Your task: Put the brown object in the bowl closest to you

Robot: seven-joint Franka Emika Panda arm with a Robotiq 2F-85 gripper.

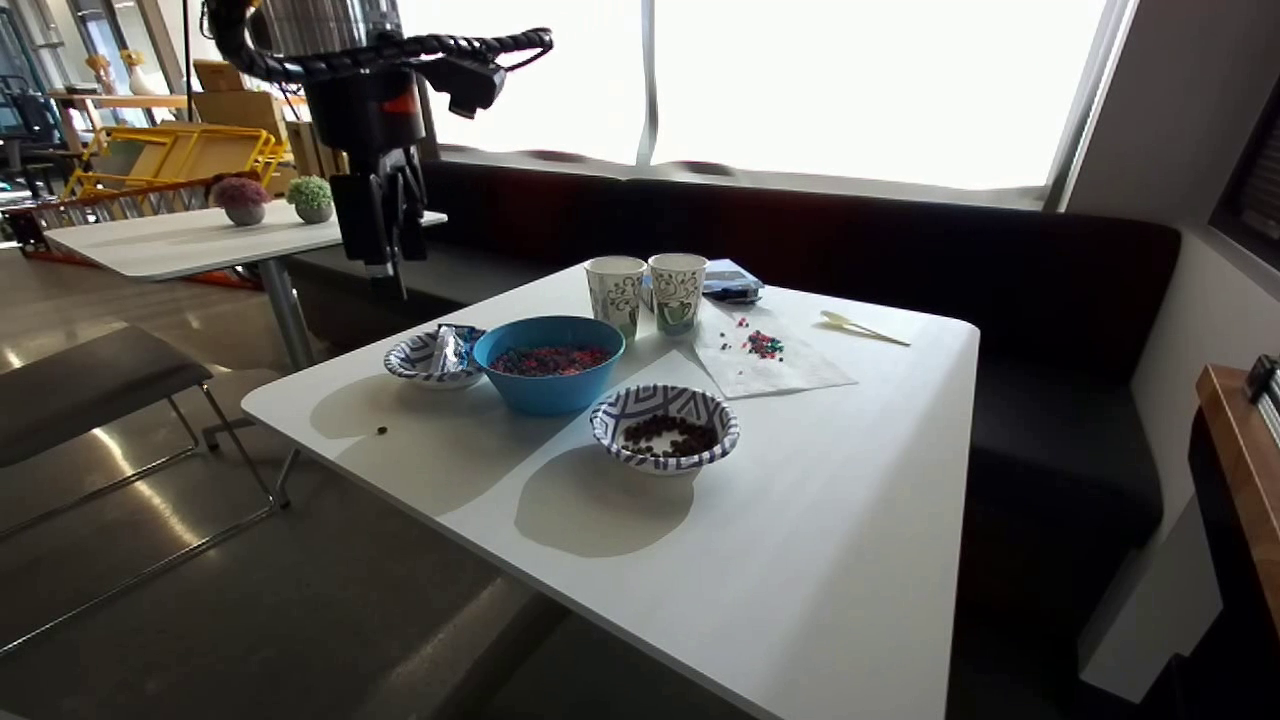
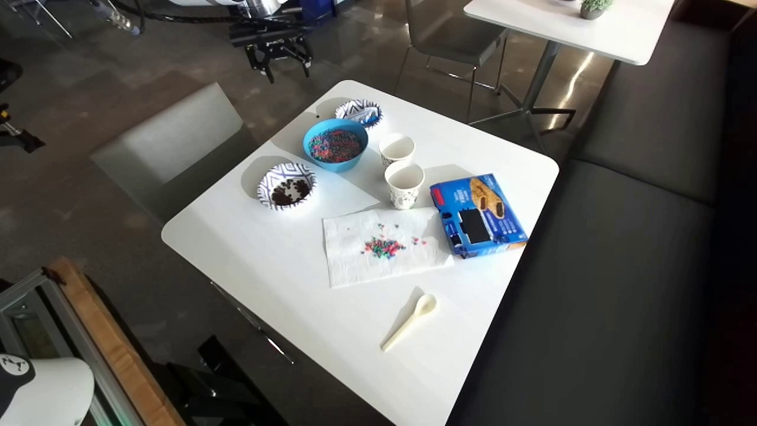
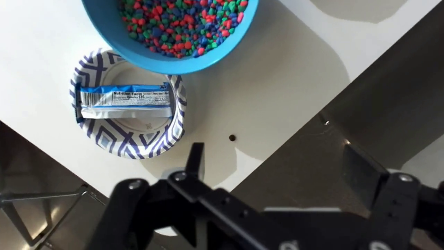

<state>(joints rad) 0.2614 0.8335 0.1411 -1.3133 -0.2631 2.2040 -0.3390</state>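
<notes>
Black pincer [image 3: 272, 152], jaws spread; round blue bowl [image 3: 180, 66] stands on white table [image 3: 295, 86] near small, round dark-brown pellet [image 3: 232, 138], long axis indistinct.

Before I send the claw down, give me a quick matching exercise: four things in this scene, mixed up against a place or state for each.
1. Brown object
2. Paper cups
3. Claw
4. White napkin

A. Open, grasping nothing
B. Lying flat, with scattered coloured bits on it
C. A dark speck on the white tabletop
D. Standing upright, side by side

Right pairs: 1-C, 2-D, 3-A, 4-B.
</notes>
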